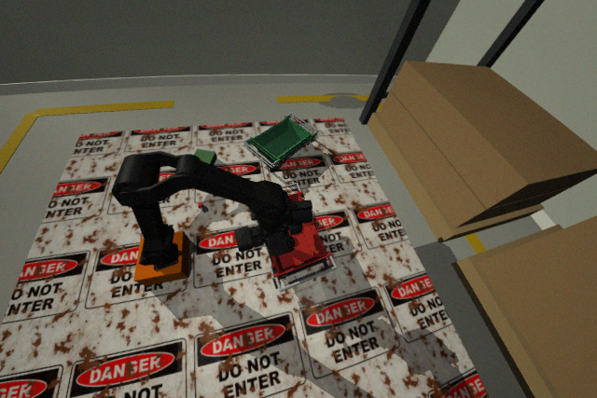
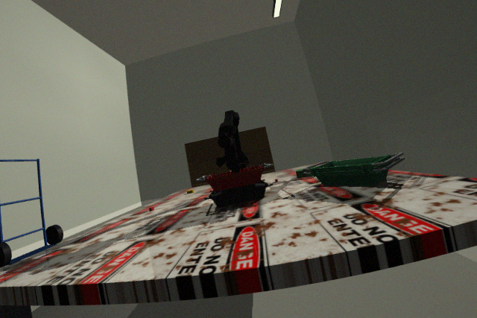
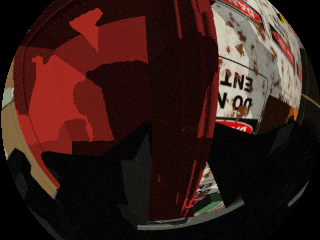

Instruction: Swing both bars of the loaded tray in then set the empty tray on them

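Note:
A red tray (image 1: 308, 244) (image 2: 235, 178) (image 3: 55, 100) sits on top of a dark tray (image 2: 238, 194), both roughly parallel in the exterior view. Wire bars (image 1: 311, 279) (image 2: 203, 178) stick out at the red tray's ends. Its inside shows no blocks where visible. The dark tray's load and its bars under the red tray are hidden. My gripper (image 1: 280, 240) (image 2: 235, 169) (image 3: 172, 123) is open, its fingers on either side of the red tray's long wall near the arm, with a gap showing beside the wall in the wrist view.
A green tray (image 1: 282, 139) (image 2: 350, 176) with wire bars stands near the back edge. A green block (image 1: 205, 157) lies left of it. Small red blocks (image 1: 200, 205) (image 2: 151, 208) and a yellow block (image 2: 189, 191) lie on the table. Large cartons (image 1: 481, 143) stand beyond the table's right side.

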### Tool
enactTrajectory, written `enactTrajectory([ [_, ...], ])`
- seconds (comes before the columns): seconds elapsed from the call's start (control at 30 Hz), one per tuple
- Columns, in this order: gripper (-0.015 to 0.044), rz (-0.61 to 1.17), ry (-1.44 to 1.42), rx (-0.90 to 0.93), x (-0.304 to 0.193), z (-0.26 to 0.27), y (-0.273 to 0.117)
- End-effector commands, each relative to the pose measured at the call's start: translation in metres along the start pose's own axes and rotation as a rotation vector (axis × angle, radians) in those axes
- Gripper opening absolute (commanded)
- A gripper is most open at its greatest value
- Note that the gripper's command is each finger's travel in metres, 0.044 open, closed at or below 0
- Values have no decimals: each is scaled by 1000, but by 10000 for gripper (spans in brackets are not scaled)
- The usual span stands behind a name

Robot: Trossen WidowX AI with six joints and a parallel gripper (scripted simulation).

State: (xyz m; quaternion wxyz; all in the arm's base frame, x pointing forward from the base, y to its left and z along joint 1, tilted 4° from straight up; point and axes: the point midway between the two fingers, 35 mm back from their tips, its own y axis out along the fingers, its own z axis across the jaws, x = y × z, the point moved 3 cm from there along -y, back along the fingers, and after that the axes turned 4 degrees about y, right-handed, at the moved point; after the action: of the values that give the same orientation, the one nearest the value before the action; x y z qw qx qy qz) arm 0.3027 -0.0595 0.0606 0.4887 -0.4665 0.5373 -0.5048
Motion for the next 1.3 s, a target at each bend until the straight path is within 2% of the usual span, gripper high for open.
enactTrajectory([
  [0.0,235,-4,-3,-4,0,-1,1],
  [0.47,440,-4,-3,-4,0,-1,1],
  [0.8,440,0,0,-2,0,1,-9],
  [1.27,440,-4,-2,-3,0,3,-94],
])
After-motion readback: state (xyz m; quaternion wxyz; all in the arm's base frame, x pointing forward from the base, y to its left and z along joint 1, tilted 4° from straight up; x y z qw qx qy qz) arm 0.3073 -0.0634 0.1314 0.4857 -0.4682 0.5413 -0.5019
